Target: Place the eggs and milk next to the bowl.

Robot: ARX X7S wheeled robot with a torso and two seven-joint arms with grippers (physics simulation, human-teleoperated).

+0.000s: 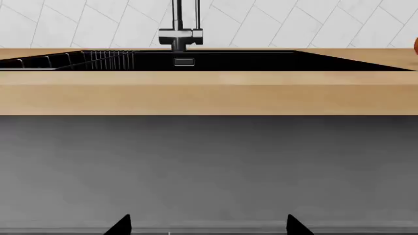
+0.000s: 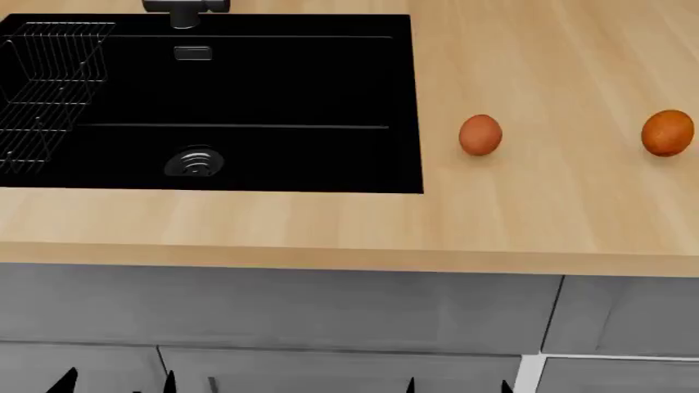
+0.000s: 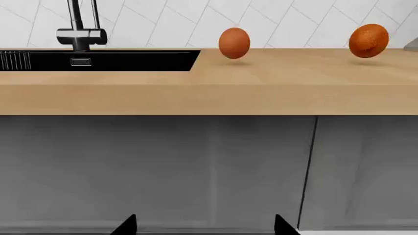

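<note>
The left gripper [image 1: 209, 226] is seen only as two dark fingertips [image 1: 121, 224] at the edge of its wrist view, set well apart with nothing between them, so the jaws are spread wide and nothing is held. It is kept low, in front of the grey cabinet fronts [image 1: 209, 166] and below the wooden counter [image 1: 209, 93]. The right gripper [image 3: 203, 226] is shown in the same way: two dark fingertips [image 3: 127, 225] spread wide, empty, facing the cabinet below the counter edge.

In the head view, dark tips of both grippers are glimpsed at the bottom edge, the left gripper [image 2: 114, 383] and the right gripper [image 2: 459, 385], both in front of the cabinets and well apart from anything on the counter.

Beyond the left gripper, the black sink [image 2: 218, 106] is set into the counter, with a dark faucet [image 1: 179, 34] behind it and a wire rack [image 2: 49, 82] at its left side (partly cut off by the frame).

The eggs are found on the counter to the right of the sink: one egg [image 2: 480, 134] near the sink's edge, the other egg [image 2: 667, 133] further right, the two well apart. Neither the milk nor the bowl is in view.
</note>
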